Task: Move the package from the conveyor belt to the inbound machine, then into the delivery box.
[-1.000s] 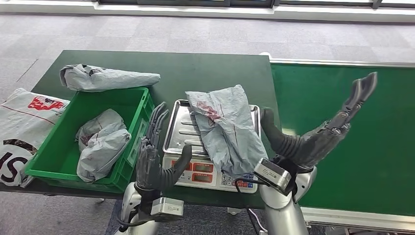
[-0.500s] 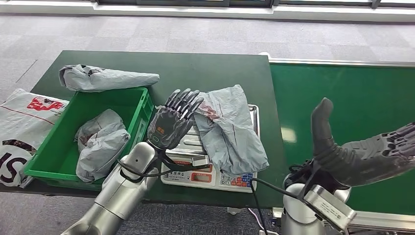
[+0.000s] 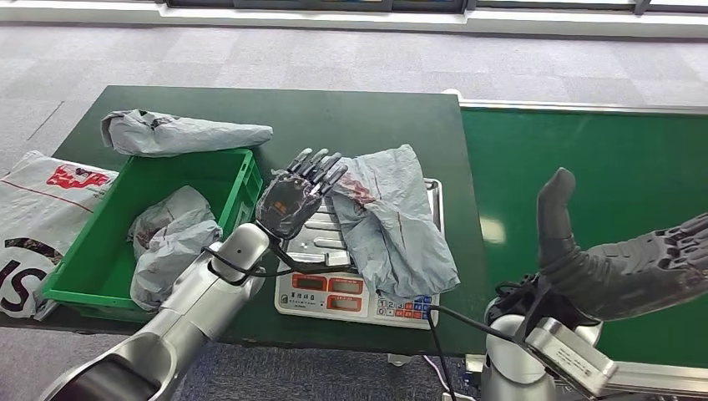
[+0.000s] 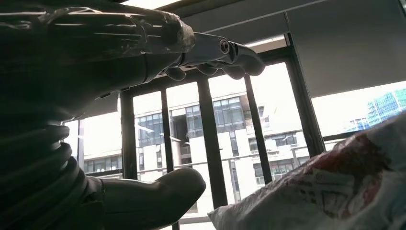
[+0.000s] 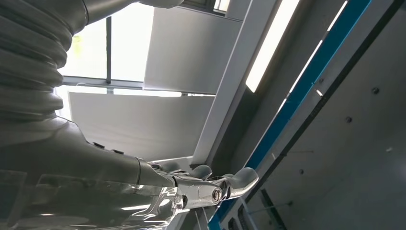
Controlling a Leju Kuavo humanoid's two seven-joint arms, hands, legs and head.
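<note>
Package: grey package (image 3: 391,219) draped over the scale's (image 3: 361,294) right edge, just beside my left hand.
Left hand: my left hand (image 3: 294,200) spread, palm down, holding nothing.
Right hand: my right hand (image 3: 622,259) spread and empty over the conveyor belt (image 3: 584,159).

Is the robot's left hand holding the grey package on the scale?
No. The left hand hovers open beside the grey package, which lies loose on the scale.
</note>
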